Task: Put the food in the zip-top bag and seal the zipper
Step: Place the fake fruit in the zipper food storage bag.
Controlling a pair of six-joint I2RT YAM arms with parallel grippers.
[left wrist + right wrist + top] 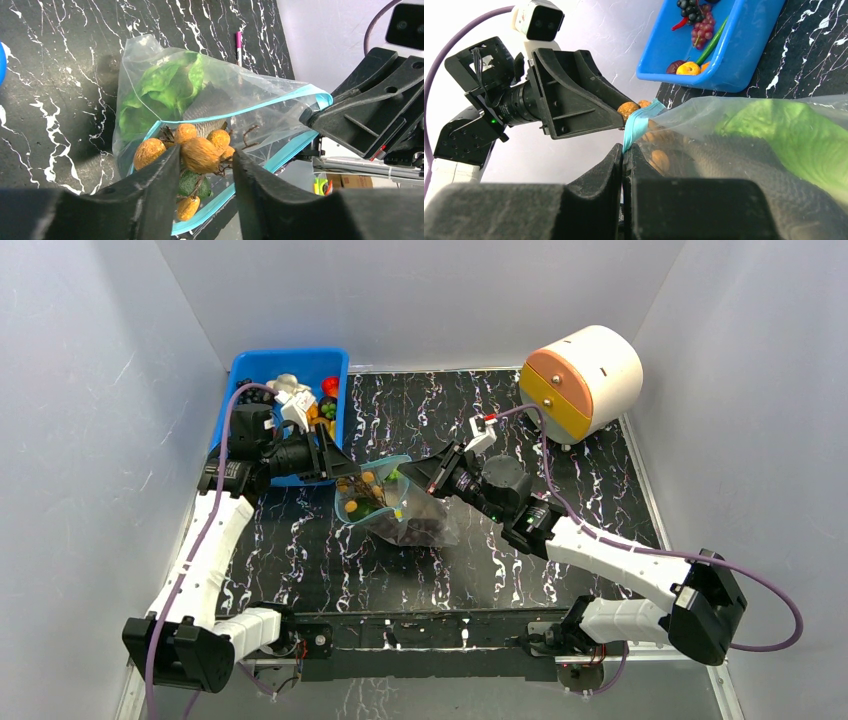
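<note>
jaws of left gripper (206,162) spread, tips at the bag mouth; orange-brown pieces (200,154) between them, inside the rim. right gripper (624,150) pressed together, pinching the zipper (640,120). zip-top bag (400,515) sits between both arms on black marbled table (300,570), lettuce head (165,90) inside. blue bin (724,55) behind, holding more toy food.
</note>
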